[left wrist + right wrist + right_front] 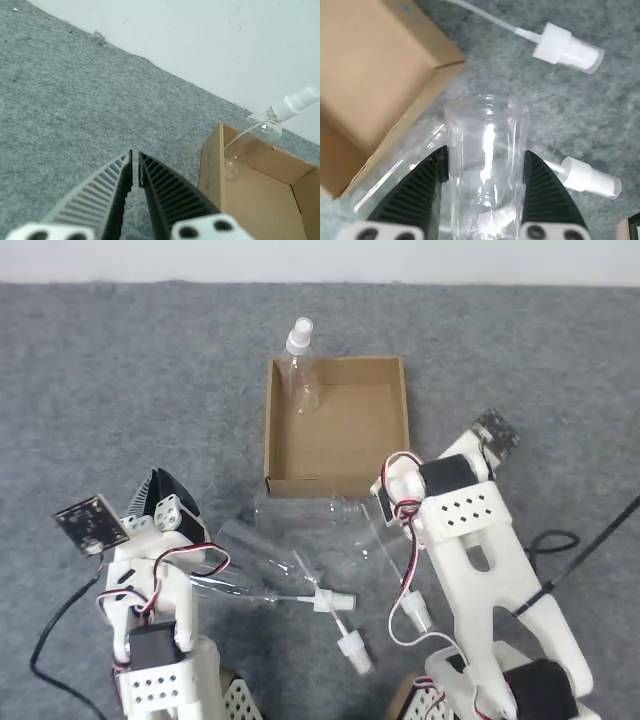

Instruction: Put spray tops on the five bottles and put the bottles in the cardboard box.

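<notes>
A clear bottle (301, 380) with a white spray top stands in the far left corner of the cardboard box (385, 445); the left wrist view shows the bottle (265, 127) and the box (260, 200) too. Several uncapped clear bottles (300, 530) lie on the carpet in front of the box. My right gripper (486, 160) is shut on one clear open-necked bottle (487, 145), just off the box's near corner (375, 70). White spray tops (569, 46) (590, 181) lie close by. My left gripper (134, 162) is shut on nothing, above bare carpet left of the box.
Loose spray tops with dip tubes (335, 600) (356, 651) (420, 615) lie between the two arms. Grey carpet (120, 370) spreads to a white wall at the back. Cables (590, 540) trail beside the right arm.
</notes>
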Action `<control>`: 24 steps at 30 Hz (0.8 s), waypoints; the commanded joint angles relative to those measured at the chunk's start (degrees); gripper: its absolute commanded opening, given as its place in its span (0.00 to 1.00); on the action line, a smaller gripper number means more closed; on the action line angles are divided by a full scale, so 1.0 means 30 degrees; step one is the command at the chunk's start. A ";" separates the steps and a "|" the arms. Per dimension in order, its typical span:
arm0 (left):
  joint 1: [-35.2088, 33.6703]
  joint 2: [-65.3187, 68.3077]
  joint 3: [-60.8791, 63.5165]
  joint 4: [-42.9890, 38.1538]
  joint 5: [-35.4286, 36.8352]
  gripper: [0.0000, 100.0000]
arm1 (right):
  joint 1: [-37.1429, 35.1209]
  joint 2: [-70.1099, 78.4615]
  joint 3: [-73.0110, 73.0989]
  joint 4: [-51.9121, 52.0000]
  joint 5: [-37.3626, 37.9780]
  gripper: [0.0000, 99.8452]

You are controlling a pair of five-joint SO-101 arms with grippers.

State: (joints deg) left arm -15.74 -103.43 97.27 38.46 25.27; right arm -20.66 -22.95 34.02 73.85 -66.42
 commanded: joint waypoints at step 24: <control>-0.0088 -0.0381 -0.0249 0.0059 -0.0176 0.01 | 0.1509 -0.0952 0.3810 -0.4352 -0.2315 0.25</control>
State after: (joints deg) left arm -15.74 -103.43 97.27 38.46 25.27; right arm -15.74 -22.95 45.89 61.36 -72.57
